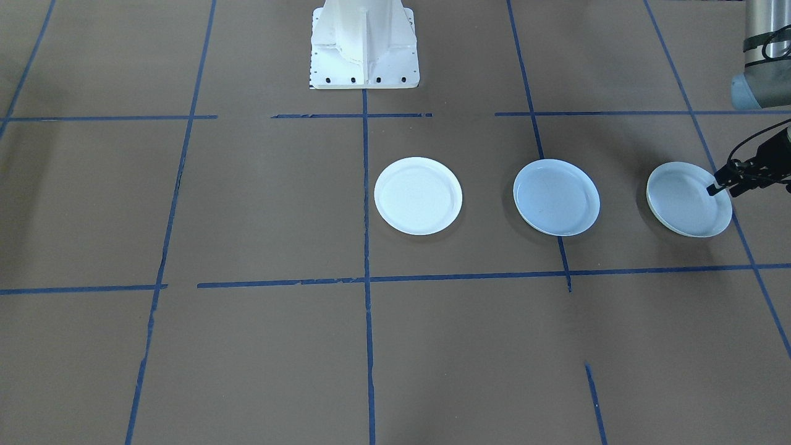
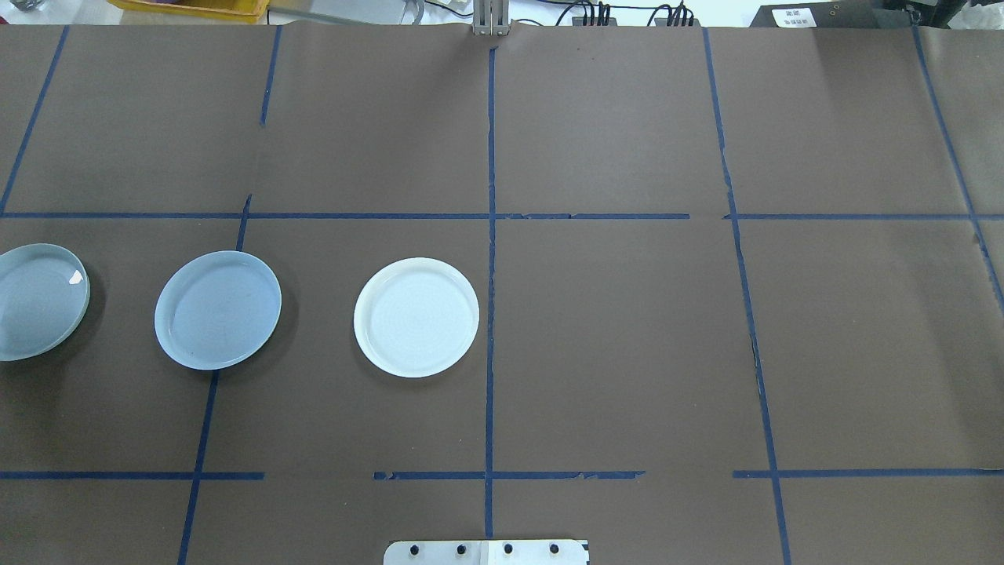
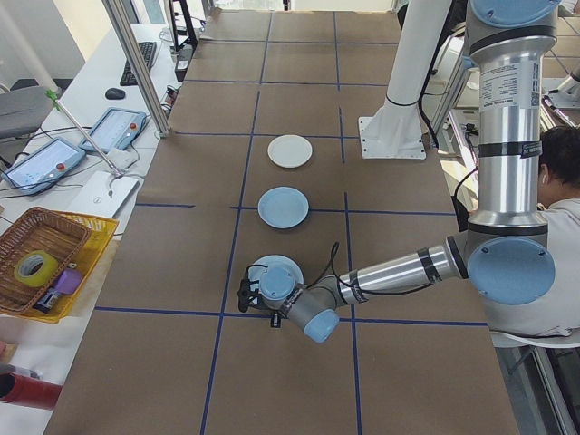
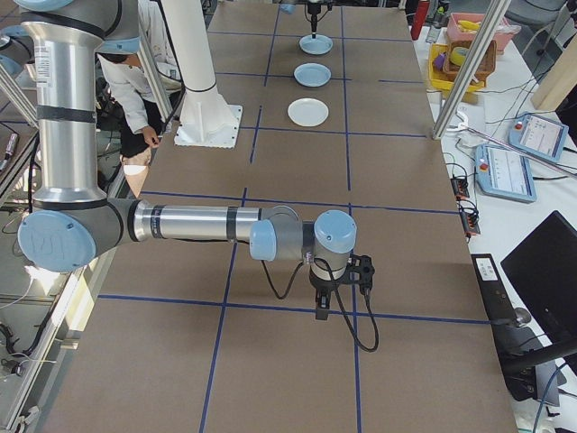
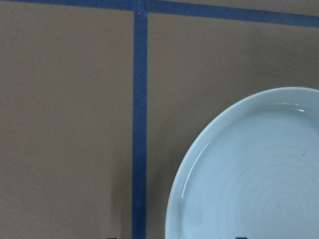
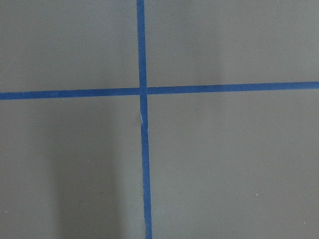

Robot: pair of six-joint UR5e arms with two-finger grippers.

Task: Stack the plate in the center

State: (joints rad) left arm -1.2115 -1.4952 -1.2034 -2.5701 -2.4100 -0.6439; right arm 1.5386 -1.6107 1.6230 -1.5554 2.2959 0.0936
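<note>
Three plates lie in a row on the brown table. The middle one is the center (image 1: 556, 197) (image 2: 218, 310), smooth and pale bluish-white. A brighter white plate (image 1: 418, 195) lies nearest the robot's base. The outer plate (image 1: 689, 199) (image 5: 249, 189) shows faint concentric rings. My left gripper (image 1: 712, 190) hangs low over that outer plate's rim, on the side away from the center plate. In the left wrist view two dark tips at the bottom edge stand wide apart, so it is open and holds nothing. My right gripper (image 4: 320, 311) hovers over bare table far from the plates; I cannot tell its state.
Blue tape lines (image 1: 366, 185) grid the table. The robot's white base (image 1: 364, 46) stands behind the white plate. A yellow tray with a wicker basket (image 3: 45, 263) and tablets sit off the table's far side. A person (image 3: 562, 190) sits by the left arm.
</note>
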